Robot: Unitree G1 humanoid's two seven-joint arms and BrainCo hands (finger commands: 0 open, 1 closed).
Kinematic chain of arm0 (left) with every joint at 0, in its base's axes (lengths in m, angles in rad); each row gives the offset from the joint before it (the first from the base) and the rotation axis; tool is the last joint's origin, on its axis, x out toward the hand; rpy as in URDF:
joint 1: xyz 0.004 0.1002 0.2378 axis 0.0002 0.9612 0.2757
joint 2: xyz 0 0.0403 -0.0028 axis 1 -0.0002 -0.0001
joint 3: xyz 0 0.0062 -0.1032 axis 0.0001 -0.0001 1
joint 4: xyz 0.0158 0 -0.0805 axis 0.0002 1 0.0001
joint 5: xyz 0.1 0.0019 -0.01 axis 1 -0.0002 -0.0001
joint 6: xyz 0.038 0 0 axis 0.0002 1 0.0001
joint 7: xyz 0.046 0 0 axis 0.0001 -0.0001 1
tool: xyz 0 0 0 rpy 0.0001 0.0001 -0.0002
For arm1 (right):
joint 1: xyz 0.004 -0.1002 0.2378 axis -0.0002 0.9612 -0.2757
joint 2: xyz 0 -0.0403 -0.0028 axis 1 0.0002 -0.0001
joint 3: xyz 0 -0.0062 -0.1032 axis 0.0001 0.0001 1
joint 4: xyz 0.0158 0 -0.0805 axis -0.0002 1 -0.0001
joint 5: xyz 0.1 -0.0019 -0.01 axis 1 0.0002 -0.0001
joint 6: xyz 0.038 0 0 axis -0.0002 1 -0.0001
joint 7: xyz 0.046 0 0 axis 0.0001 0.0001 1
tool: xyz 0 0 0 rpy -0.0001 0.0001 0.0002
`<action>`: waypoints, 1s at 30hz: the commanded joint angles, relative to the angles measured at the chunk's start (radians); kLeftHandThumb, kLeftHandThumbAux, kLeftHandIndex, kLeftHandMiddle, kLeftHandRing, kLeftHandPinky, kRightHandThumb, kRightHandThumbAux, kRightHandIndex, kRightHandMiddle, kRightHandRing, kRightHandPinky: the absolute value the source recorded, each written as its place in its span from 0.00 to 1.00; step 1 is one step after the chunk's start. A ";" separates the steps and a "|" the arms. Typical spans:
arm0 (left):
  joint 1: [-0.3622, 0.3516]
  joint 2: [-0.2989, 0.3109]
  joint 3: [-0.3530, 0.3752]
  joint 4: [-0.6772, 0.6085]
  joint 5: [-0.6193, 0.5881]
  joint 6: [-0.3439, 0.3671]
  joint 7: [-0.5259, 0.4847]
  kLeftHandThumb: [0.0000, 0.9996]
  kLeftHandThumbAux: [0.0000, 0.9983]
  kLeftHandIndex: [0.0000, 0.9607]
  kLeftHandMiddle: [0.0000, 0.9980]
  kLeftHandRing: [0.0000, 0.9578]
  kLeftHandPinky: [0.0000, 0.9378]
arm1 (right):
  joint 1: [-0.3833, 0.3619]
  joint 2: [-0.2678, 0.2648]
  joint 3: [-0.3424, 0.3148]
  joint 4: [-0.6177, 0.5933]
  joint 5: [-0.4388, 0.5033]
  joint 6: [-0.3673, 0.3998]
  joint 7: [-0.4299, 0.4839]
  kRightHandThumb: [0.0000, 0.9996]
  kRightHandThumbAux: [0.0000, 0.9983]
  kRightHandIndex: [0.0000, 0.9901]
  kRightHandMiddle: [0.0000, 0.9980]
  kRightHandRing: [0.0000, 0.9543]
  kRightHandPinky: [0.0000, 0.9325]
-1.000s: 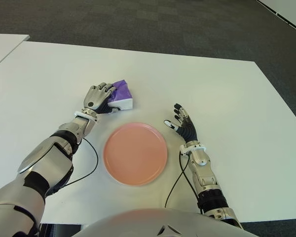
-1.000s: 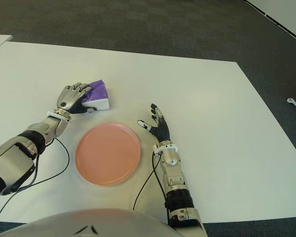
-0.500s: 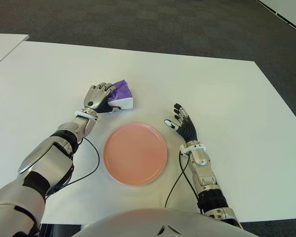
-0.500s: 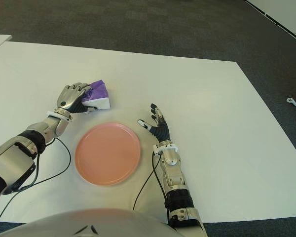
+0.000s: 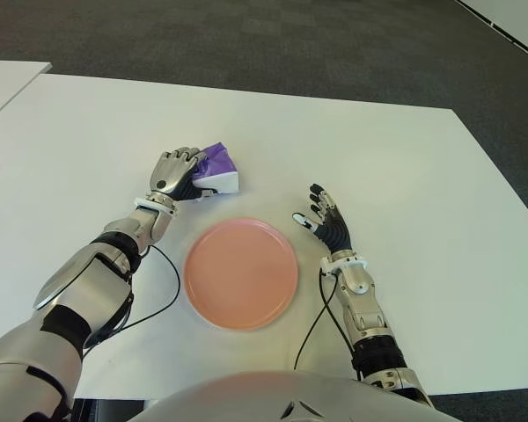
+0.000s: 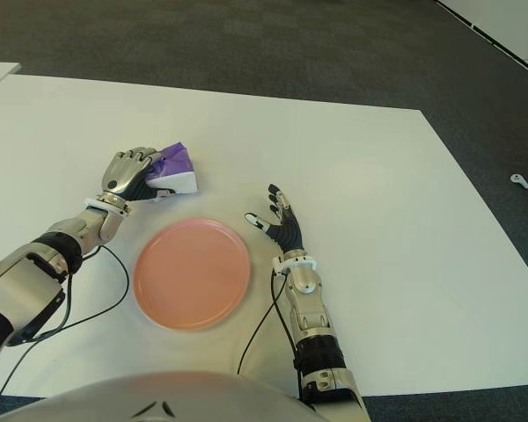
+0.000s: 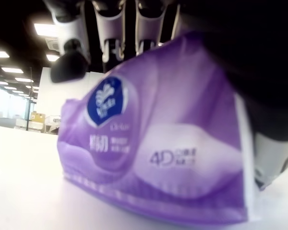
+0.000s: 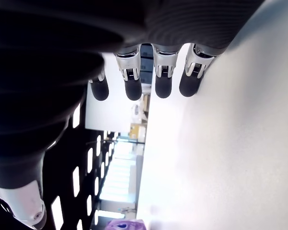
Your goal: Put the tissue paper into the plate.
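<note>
Left hand (image 5: 176, 167) was clamped over the purple tissue pack (image 5: 218, 170), which sat on the white table (image 5: 387, 158) beyond the pink plate (image 5: 241, 273). Right hand (image 5: 327, 221), fingers spread and holding nothing, showed right of the plate.

Glossy plastic-wrapped tissue pack (image 7: 153, 158); matt plate (image 5: 241, 273)

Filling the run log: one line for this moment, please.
left hand: shut on tissue pack, pack on table | plate: bare, nearer the robot | right hand: open, right of plate | stage: grasped, not lifted
</note>
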 commanded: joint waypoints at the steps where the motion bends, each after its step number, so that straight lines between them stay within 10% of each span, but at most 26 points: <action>1: 0.016 0.018 0.008 0.008 -0.002 -0.047 -0.022 0.75 0.70 0.46 0.85 0.89 0.88 | 0.040 0.007 0.013 0.080 -0.005 0.067 0.018 0.00 0.70 0.00 0.00 0.00 0.00; 17: -0.143 0.124 0.145 -0.126 -0.081 -0.147 -0.084 0.75 0.70 0.46 0.85 0.88 0.88 | 0.035 0.007 0.013 0.085 -0.008 0.068 0.016 0.00 0.73 0.00 0.00 0.00 0.00; 30: 0.058 0.194 0.374 -0.688 -0.275 -0.211 -0.284 0.75 0.70 0.46 0.86 0.89 0.89 | 0.033 0.005 0.017 0.085 -0.012 0.069 0.019 0.00 0.71 0.00 0.00 0.00 0.00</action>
